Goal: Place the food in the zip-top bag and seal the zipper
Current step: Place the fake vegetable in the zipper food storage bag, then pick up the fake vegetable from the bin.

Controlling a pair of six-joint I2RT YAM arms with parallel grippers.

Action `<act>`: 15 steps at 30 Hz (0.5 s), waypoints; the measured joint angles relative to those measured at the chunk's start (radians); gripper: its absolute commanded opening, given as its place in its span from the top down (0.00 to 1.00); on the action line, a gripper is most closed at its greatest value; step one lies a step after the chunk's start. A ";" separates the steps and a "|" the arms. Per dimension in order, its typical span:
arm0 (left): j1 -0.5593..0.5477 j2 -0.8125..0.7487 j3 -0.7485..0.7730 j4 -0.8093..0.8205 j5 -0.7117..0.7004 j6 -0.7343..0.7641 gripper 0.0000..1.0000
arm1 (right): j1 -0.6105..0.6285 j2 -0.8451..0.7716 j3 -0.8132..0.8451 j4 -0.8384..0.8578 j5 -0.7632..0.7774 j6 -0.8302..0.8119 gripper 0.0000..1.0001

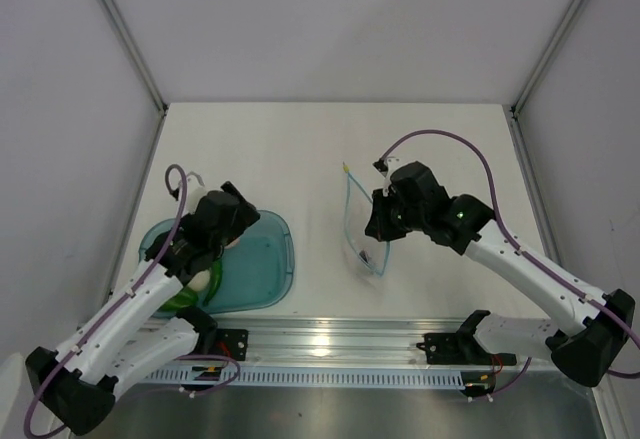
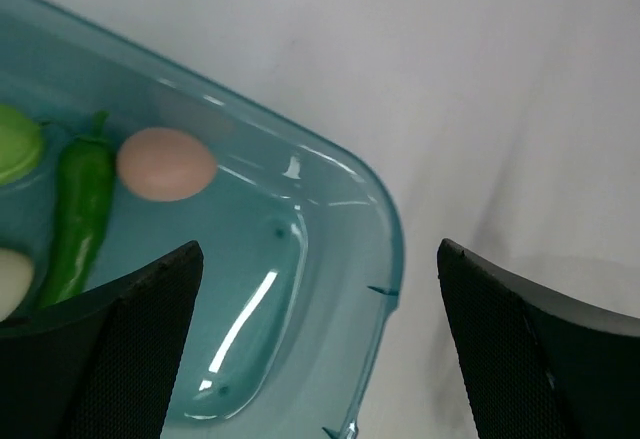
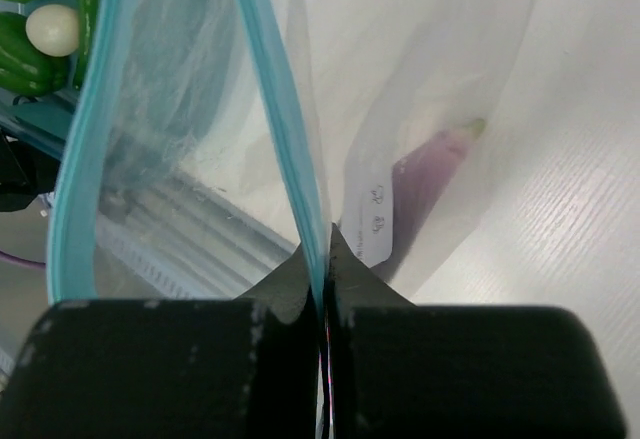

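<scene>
The clear zip-top bag (image 1: 360, 224) hangs upright near the table's middle with its mouth spread open. My right gripper (image 3: 325, 249) is shut on one side of the light-blue zipper (image 3: 280, 129). A purple eggplant (image 3: 430, 179) lies inside the bag. More food sits in the teal tray (image 2: 370, 259): a long green vegetable (image 2: 80, 219), a small pinkish-orange piece (image 2: 167, 164), a pale green piece (image 2: 15, 144) and a white piece (image 2: 10, 281). My left gripper (image 2: 320, 349) hovers open over the tray's corner, with nothing between its fingers.
The teal tray (image 1: 270, 259) lies at the front left, beside the metal rail (image 1: 330, 344) along the near edge. White walls with metal posts enclose the table on three sides. The right arm's purple cable (image 1: 440, 139) arcs above the bag.
</scene>
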 measured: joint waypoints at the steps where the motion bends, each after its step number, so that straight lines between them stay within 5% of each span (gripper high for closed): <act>1: 0.029 0.002 -0.003 -0.028 0.008 -0.014 0.00 | -0.001 0.000 -0.004 0.000 0.000 -0.001 1.00; 15: 0.239 0.272 -0.002 -0.245 0.135 -0.336 0.03 | -0.005 -0.013 -0.026 -0.001 -0.001 -0.010 1.00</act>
